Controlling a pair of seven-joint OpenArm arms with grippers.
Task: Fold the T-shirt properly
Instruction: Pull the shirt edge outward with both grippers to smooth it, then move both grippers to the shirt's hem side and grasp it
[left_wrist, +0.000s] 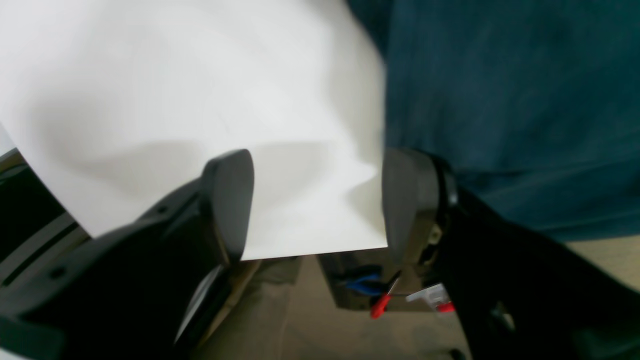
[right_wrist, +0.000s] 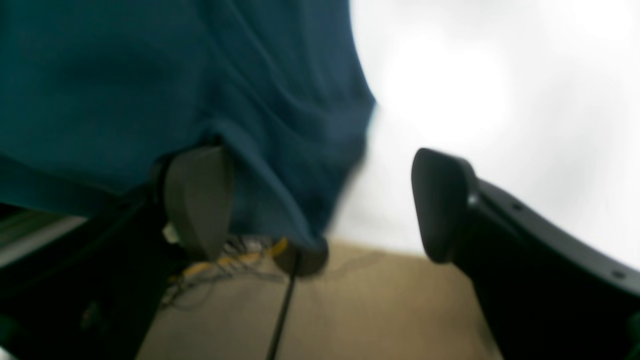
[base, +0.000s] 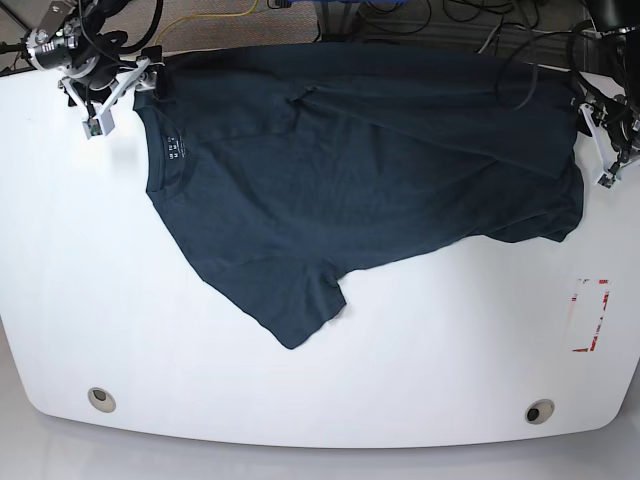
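Note:
The dark navy T-shirt (base: 350, 170) lies spread and wrinkled across the back half of the white table (base: 300, 380). Its collar (base: 165, 150) with white label text is at the left, and one sleeve (base: 300, 310) points toward the front. My right gripper (base: 105, 95) hovers at the back left by the collar corner. In its wrist view it (right_wrist: 320, 200) is open, with the shirt's edge (right_wrist: 280, 150) reaching between the fingers. My left gripper (base: 603, 140) is at the shirt's right edge. It (left_wrist: 317, 200) is open over bare table, with the shirt (left_wrist: 500, 100) just to its left.
A red rectangular outline is marked on the table at the right. Two round holes (base: 100, 398) (base: 540, 411) sit near the front edge. Cables (base: 430, 15) run behind the table's back edge. Both wrist views show the floor beyond the table's edge.

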